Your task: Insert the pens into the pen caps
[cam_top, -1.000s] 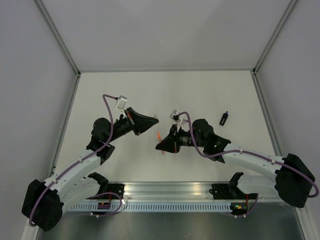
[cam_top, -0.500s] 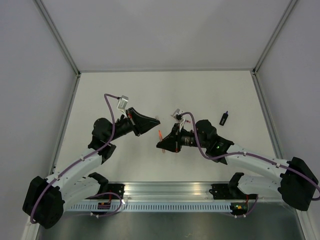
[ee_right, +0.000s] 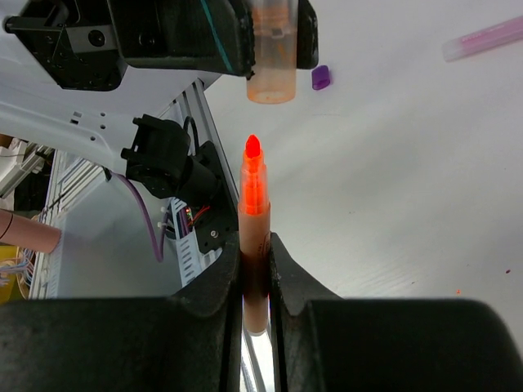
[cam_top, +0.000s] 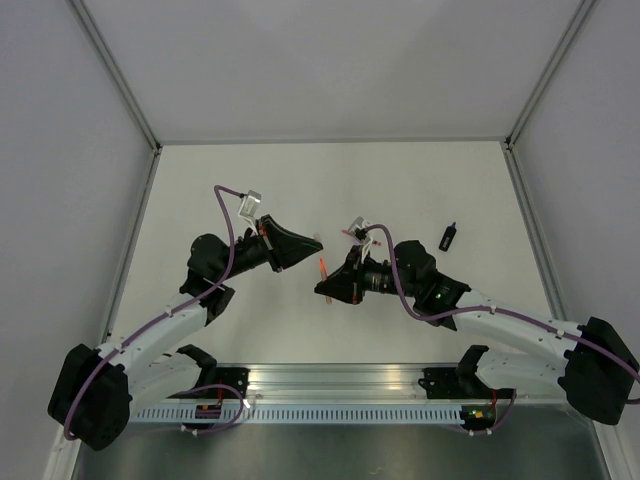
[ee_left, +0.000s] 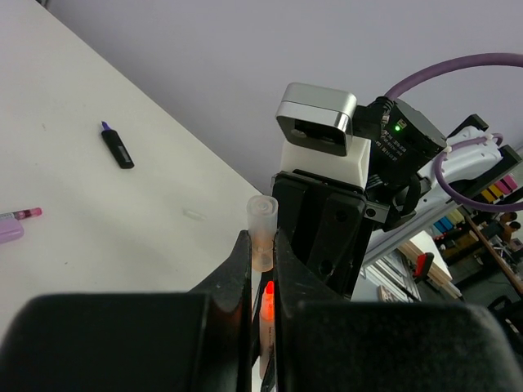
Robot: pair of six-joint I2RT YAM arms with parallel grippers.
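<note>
Table: white, walled on three sides.

Left arm and right arm: both reach in toward the middle, wrists raised and tips facing each other.

Left gripper: jaws narrow, clamped on the orange cap. In the top view it sits close to the right gripper, the two not touching.

Right gripper: jaws narrow, pinching the orange pen by its barrel.

Orange pen: stands out past the right fingertips with its bright tip leading toward the left gripper. It reads as a short orange streak between the two grippers from above. The left wrist view shows its tip just below the cap.

Black pen: lies flat on the table behind the right gripper, out beside that wrist and well apart. From the left gripper it is far ahead and off to one side.

Pink pen: flat on the table, beyond the right gripper toward the picture's upper edge, partly cut off.

Orange cap: translucent, sticking out beyond the left fingertips. Its end faces the pen tip across a small gap, sitting slightly off the pen's line. Not yet on the pen.

Purple cap: on the table just beside the orange cap as the right wrist sees it, near the left gripper. Loose.
</note>
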